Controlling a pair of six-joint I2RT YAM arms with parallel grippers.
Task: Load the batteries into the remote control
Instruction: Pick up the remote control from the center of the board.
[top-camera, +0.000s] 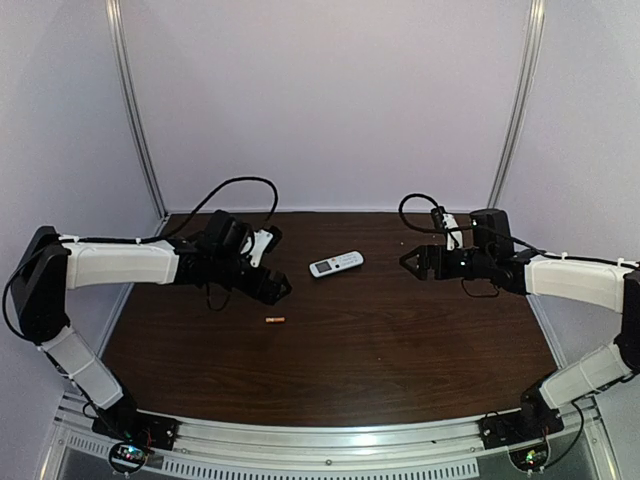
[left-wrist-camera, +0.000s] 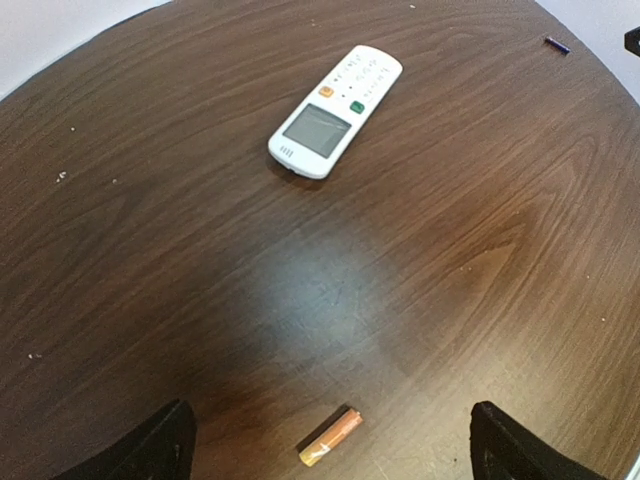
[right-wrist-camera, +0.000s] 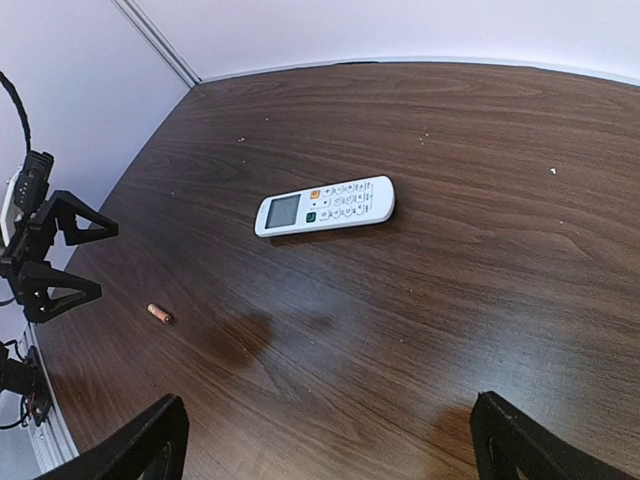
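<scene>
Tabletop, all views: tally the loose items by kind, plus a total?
Remote control: 1
Battery, orange-red: 1
Small dark purplish sliver, kind unclear: 1
Total: 3

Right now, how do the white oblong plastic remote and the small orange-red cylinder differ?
The white plastic remote is flat and far longer; the orange-red battery is a tiny cylinder. The remote shows buttons and a grey display; the battery has neither. Both lie untouched on the table.
</scene>
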